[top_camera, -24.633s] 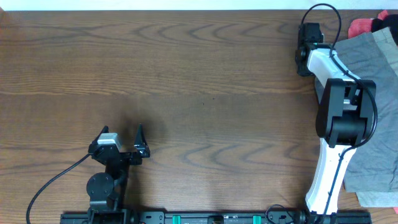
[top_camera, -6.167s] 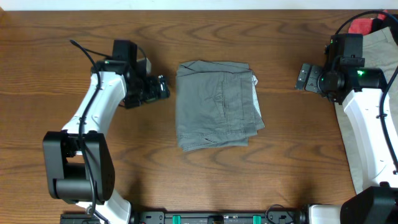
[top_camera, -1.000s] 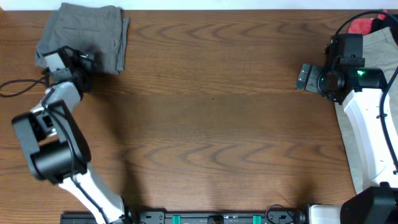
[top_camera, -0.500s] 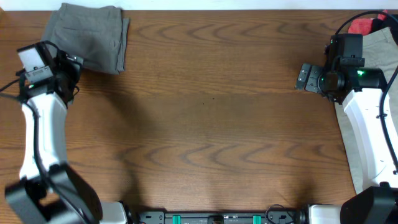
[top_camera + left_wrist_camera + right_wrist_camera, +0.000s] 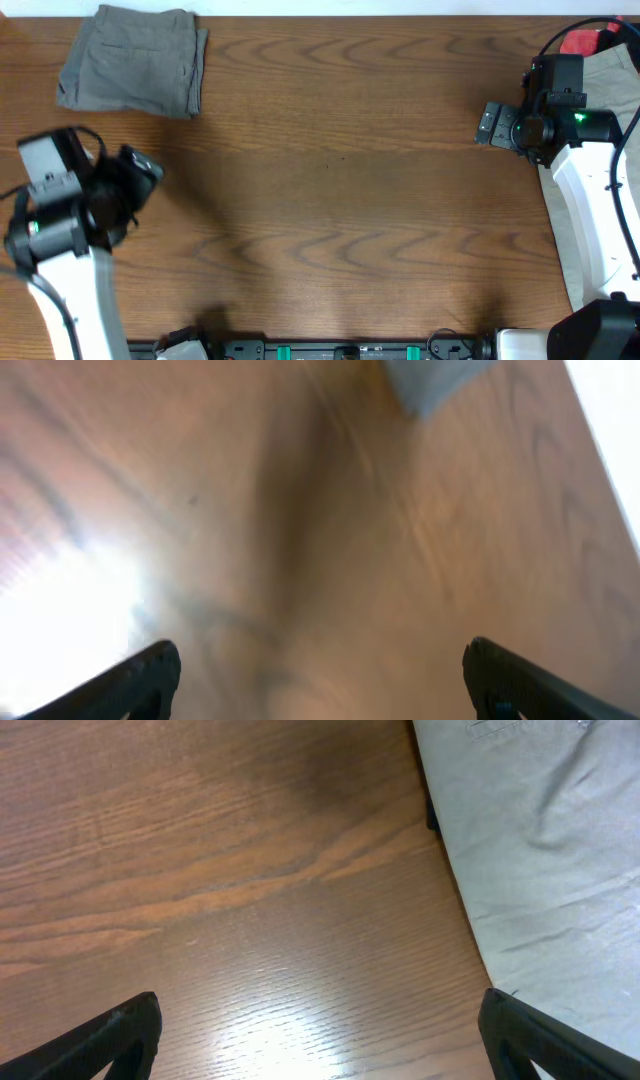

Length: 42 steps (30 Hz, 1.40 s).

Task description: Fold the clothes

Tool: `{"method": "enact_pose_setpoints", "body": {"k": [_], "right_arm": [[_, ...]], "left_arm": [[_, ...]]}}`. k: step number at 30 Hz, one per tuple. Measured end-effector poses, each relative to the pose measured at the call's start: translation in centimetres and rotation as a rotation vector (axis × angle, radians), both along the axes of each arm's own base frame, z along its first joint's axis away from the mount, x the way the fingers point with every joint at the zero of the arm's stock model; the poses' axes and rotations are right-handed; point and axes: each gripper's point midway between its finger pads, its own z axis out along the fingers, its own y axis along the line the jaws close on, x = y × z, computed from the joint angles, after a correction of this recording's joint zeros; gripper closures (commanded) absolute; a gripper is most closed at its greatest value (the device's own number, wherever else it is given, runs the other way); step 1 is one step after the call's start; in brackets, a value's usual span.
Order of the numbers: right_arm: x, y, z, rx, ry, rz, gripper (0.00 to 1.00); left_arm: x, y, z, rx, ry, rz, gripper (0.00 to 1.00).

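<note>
The grey shorts [image 5: 135, 60] lie folded at the table's far left corner; one blurred corner of them [image 5: 435, 380] shows at the top of the left wrist view. My left gripper [image 5: 143, 172] is well short of them, over bare wood, open and empty [image 5: 320, 655]. The lighter beige shorts [image 5: 622, 85] lie spread along the right edge, partly under the right arm. My right gripper [image 5: 487, 124] hovers just left of them, open with nothing between its fingers [image 5: 320, 1000]. The beige cloth [image 5: 560, 850] fills the right side of the right wrist view.
A red item [image 5: 585, 42] sits at the far right corner, beyond the beige shorts. The brown wooden table [image 5: 340, 200] stretches between the two arms. The left wrist view is motion-blurred.
My left arm has drawn back from the folded grey shorts toward the near left side, gripper open. The shorts stay where they lay. The right arm has risen and opened its gripper.
</note>
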Motion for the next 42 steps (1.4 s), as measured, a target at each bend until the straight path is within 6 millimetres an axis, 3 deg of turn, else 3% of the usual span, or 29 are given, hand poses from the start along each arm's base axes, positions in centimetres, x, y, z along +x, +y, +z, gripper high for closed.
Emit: {"method": "enact_pose_setpoints", "body": {"k": [4, 9, 22, 28, 32, 36, 42], "right_arm": [[0.0, 0.0, 0.0, 0.0, 0.0, 0.0, 0.01], [0.0, 0.0, 0.0, 0.0, 0.0, 0.0, 0.01], [0.0, 0.0, 0.0, 0.0, 0.0, 0.0, 0.01], [0.0, 0.0, 0.0, 0.0, 0.0, 0.0, 0.01], [0.0, 0.0, 0.0, 0.0, -0.001, 0.0, 0.01], [0.0, 0.0, 0.0, 0.0, 0.0, 0.0, 0.01], [0.0, 0.0, 0.0, 0.0, -0.001, 0.0, 0.01]], "left_arm": [[-3.5, -2.1, 0.4, 0.003, 0.039, -0.066, 0.02], [-7.1, -3.6, -0.2, -0.026, 0.13, -0.096, 0.02], [-7.7, -3.8, -0.5, -0.03, 0.156, -0.107, 0.02], [-10.5, -4.7, -1.6, -0.074, 0.275, -0.113, 0.02], [-9.8, -4.6, -3.0, -0.06, 0.247, -0.123, 0.02], [-6.8, -5.1, -5.2, 0.027, 0.073, -0.222, 0.02], [-3.6, -8.7, -8.4, 0.118, -0.23, -0.426, 0.02]]}}
